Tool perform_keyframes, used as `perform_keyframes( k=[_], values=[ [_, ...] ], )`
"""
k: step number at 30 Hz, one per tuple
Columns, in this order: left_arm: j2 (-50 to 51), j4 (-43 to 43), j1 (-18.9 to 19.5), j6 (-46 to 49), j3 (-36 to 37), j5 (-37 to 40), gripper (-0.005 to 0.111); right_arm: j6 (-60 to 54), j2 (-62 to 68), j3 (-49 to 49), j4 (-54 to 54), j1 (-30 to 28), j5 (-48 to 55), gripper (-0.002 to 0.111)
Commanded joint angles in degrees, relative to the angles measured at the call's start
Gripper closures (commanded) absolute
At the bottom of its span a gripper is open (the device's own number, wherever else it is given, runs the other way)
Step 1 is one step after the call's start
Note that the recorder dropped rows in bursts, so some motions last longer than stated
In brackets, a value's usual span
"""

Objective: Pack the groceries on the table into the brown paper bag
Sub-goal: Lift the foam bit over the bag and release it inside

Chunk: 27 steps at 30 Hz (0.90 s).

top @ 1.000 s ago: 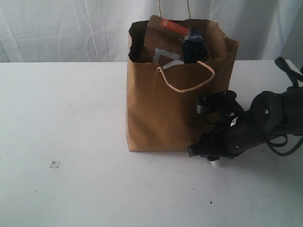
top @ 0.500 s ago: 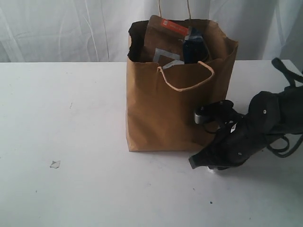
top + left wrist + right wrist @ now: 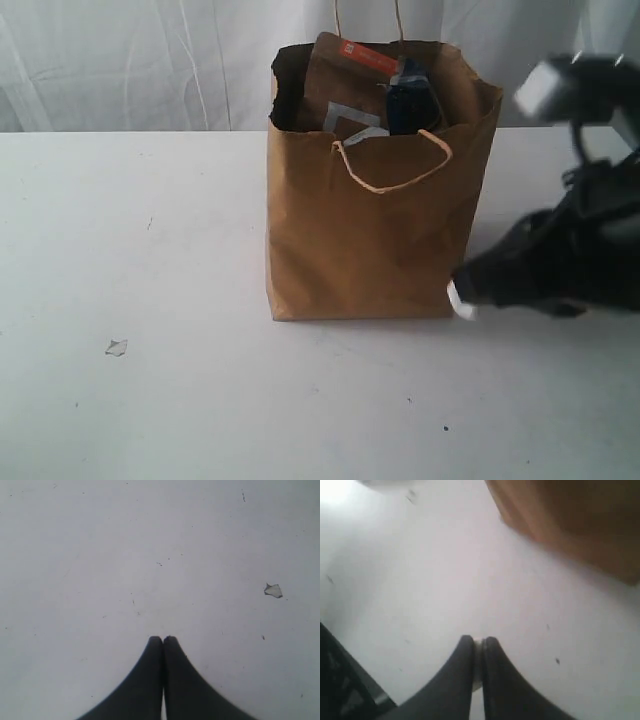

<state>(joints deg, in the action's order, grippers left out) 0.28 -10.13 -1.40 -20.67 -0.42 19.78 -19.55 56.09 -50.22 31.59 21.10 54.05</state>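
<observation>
The brown paper bag (image 3: 370,230) stands upright mid-table. A brown foil pouch (image 3: 340,85) with an orange-red strip and a dark blue packet (image 3: 410,100) poke out of its open top. My right gripper (image 3: 462,297) hovers just right of the bag's lower corner. Its jaws are shut on a small white object (image 3: 478,652) that I cannot identify. In the right wrist view the gripper (image 3: 478,640) points at bare table, with the bag (image 3: 580,520) beyond. My left gripper (image 3: 163,639) is shut and empty above the white table (image 3: 100,555); the exterior view does not show it.
A tiny pale flake (image 3: 116,347) lies on the table (image 3: 150,250) front left; the left wrist view also shows the flake (image 3: 273,590). White curtains hang behind the table. The bag's cord handle (image 3: 395,170) droops over its front face.
The right gripper closed low beside the bag's right bottom corner, then rose off the table and drew right. The bag and left gripper have not moved.
</observation>
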Motion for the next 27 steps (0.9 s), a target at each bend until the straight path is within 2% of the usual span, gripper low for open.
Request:
perform_keyframes(
  k=[1,5,11,17,22,24,27],
  values=[
    [-0.3,0.0,-0.3,0.0,0.4,2.2,0.107,-13.8,-2.5,-6.0,12.6,0.0,-6.9,0.104],
    [-0.3,0.0,-0.3,0.0,0.4,2.2,0.107,-22.5,1.2,-7.0,19.9,0.0,-18.4,0.104],
    [-0.3,0.0,-0.3,0.0,0.4,2.2,0.107,-24.3,12.9,-10.9,23.9,0.0,-31.6,0.104],
    [-0.3,0.0,-0.3,0.0,0.4,2.2,0.107,-24.3,25.1,-18.5,23.8,0.0,-32.9,0.104],
    [-0.3,0.0,-0.3,0.0,0.4,2.2,0.107,-24.3,30.0,-21.3,23.6,0.4,-36.7,0.104],
    [-0.3,0.0,-0.3,0.0,0.4,2.2,0.107,-24.3,31.3,-21.3,23.6,0.5,-37.5,0.1],
    [-0.3,0.0,-0.3,0.0,0.4,2.2,0.107,-24.3,32.3,-21.3,23.5,0.6,-35.6,0.087]
  ],
)
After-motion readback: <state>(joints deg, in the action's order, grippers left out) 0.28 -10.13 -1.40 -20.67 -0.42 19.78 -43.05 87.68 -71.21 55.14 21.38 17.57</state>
